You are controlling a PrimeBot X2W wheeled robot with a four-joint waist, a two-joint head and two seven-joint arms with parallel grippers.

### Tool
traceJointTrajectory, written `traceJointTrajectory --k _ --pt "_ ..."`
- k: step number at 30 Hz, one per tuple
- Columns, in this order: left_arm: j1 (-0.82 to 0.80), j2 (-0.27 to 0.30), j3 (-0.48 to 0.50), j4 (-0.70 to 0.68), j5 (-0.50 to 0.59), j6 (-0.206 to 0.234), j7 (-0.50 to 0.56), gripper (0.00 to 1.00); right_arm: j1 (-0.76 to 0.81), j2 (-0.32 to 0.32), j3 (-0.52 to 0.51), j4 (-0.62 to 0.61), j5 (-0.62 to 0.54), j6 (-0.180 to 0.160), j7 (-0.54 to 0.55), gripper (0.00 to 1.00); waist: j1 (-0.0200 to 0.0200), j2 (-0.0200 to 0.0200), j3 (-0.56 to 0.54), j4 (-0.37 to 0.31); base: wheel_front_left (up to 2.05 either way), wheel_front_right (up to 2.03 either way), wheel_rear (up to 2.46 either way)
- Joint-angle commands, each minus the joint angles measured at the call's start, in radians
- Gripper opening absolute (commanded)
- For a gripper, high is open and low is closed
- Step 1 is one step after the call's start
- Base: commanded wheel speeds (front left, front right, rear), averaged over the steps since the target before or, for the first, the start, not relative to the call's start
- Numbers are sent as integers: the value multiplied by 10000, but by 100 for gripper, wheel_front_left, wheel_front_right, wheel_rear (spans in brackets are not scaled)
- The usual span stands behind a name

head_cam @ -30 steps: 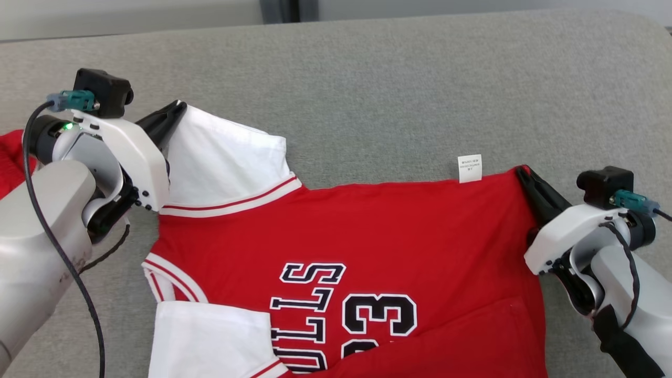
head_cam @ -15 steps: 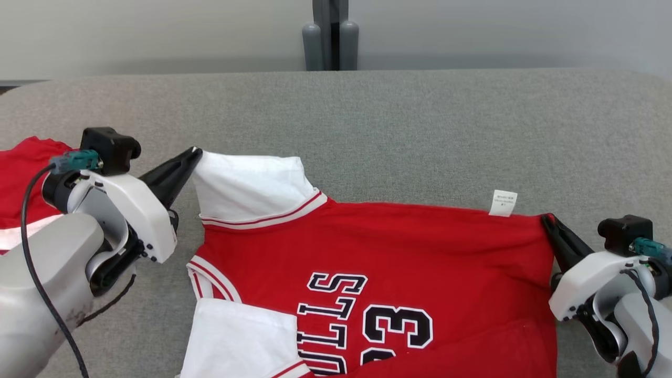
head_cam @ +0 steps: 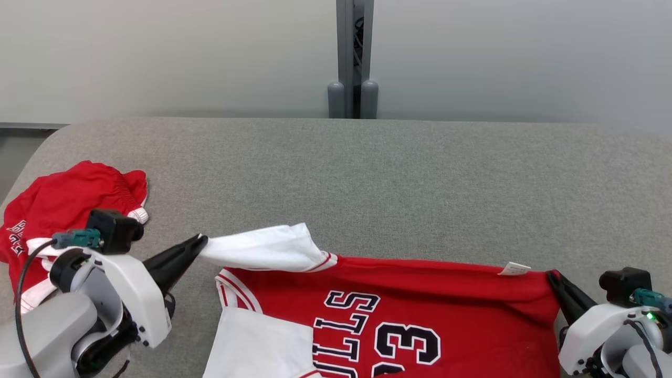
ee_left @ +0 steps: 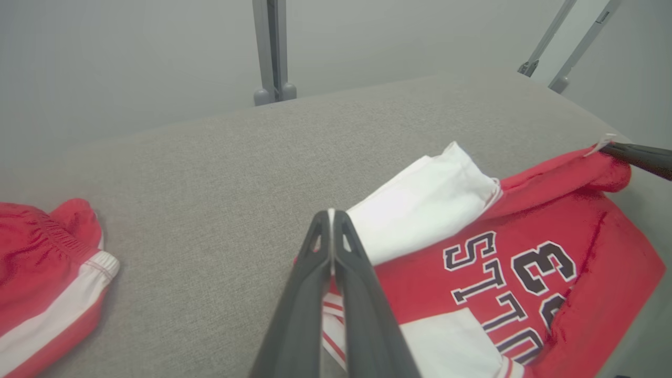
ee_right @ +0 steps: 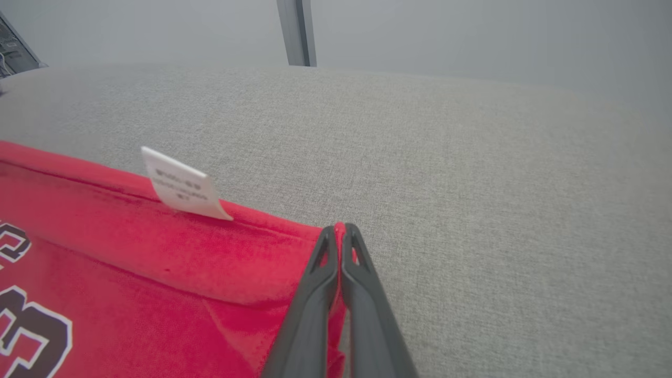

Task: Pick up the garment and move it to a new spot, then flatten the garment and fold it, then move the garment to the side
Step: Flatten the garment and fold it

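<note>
The garment [head_cam: 420,310] is a red jersey with white sleeves and black lettering, spread on the grey cushion [head_cam: 367,178] at the near edge. My left gripper [head_cam: 202,241] is shut on the tip of its white sleeve [head_cam: 262,247], pulling it out to the left. In the left wrist view the left gripper [ee_left: 331,212] pinches that white sleeve [ee_left: 420,210]. My right gripper [head_cam: 550,274] is shut on the red hem corner beside the white label [head_cam: 513,269]. The right wrist view shows the right gripper [ee_right: 339,228] holding red cloth [ee_right: 157,252], the garment's far edge raised and rolled over.
Red shorts [head_cam: 58,210] with white trim lie crumpled on the cushion at the far left, also seen as red shorts [ee_left: 42,273] in the left wrist view. A grey post [head_cam: 353,58] stands against the wall behind the cushion. Bare cushion stretches beyond the garment.
The head camera has tilted up, bringing the wall and the shorts into view. Both grippers, still shut on the garment, have drawn its far edge toward me, and the white sleeve now looks flatter.
</note>
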Motion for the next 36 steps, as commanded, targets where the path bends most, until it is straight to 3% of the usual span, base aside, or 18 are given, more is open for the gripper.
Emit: traceJointTrajectory --k 1,7,14,25,36 --pt "186 145 24 -185 -81 46 57 0 153 -106 54 -4 57 -3 -2 0 0 0 -115 88 0 0 0" --pt "1078 785 8 -1638 -460 9 597 0 316 -351 762 83 442 -3 -2 0 0 0 -294 226 0 0 0" --pt "1590 1157 6 -2440 -508 -117 1172 0 69 -754 1582 313 759 -3 -2 0 0 0 -263 276 0 0 0" --pt "2057 1444 -8 -2939 -172 -206 2064 0 -199 -1284 2579 26 1054 -3 -2 0 0 0 -120 280 0 0 0" --pt "2456 1329 -6 -3156 113 -270 2775 0 -584 -2116 4907 -808 2690 -3 184 0 0 0 -214 207 0 0 0"
